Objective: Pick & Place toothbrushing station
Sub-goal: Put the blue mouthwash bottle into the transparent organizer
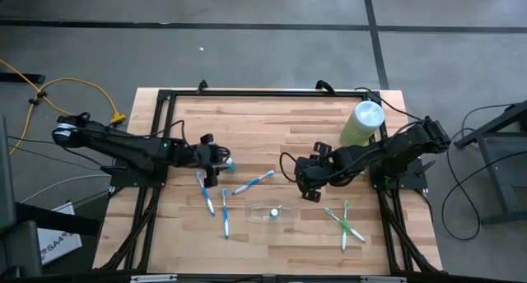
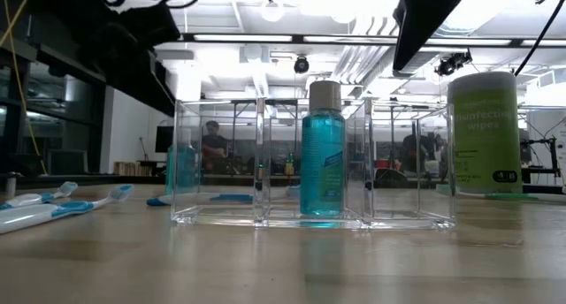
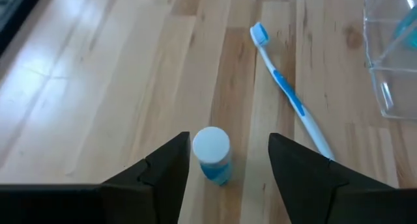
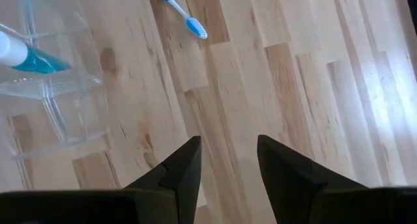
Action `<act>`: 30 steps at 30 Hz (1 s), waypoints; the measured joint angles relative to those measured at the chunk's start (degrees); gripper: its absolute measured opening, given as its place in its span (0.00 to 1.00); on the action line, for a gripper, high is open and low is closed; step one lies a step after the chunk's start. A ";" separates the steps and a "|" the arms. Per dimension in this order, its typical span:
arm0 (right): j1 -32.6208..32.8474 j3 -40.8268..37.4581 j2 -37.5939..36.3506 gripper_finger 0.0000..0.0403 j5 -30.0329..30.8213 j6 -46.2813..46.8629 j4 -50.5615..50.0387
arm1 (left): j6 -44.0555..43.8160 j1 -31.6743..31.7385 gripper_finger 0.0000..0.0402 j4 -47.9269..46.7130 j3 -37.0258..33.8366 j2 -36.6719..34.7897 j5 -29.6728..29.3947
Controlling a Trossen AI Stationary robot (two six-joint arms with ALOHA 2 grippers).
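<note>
The toothbrushing station is a clear plastic tray (image 1: 285, 209) (image 2: 221, 163) standing on the wooden table, with a teal white-capped bottle (image 2: 322, 154) upright in its middle compartment. My left gripper (image 1: 221, 160) (image 3: 228, 178) is open left of the tray. A small teal bottle with a white cap (image 3: 212, 154) (image 1: 230, 163) stands upright on the table between its fingers, close to one of them. Three blue toothbrushes (image 1: 254, 183) (image 1: 204, 192) (image 1: 224, 214) lie flat nearby. My right gripper (image 1: 310, 186) (image 4: 228, 165) hangs open over bare wood, right of the tray.
A tall pale-green wipes cylinder (image 1: 362, 122) (image 2: 483, 132) stands at the far right. Green toothbrushes (image 1: 346, 224) lie crossed near the front right. A black frame (image 1: 247, 92) borders the tabletop. One of the blue toothbrushes lies between the tray and the far edge.
</note>
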 joint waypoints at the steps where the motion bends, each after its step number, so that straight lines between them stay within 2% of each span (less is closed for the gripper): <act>1: 0.18 -0.02 0.00 0.35 0.00 0.00 -0.04 | -0.01 0.72 0.51 -0.09 0.00 0.00 0.88; 8: 1.60 -0.02 0.00 0.35 0.09 0.04 -0.02 | 1.30 4.00 0.51 -0.56 0.00 0.00 2.78; 14: 2.53 -0.02 0.00 0.35 0.17 0.07 -0.02 | 1.35 5.90 0.51 -0.85 -0.07 1.00 7.23; 22: 2.66 -0.02 0.02 0.35 0.19 0.21 0.05 | 1.77 5.96 0.51 0.03 -0.07 7.40 7.27; 30: 2.66 -0.02 0.02 0.35 0.18 0.22 0.08 | 3.51 6.23 0.51 5.47 -0.09 12.35 7.15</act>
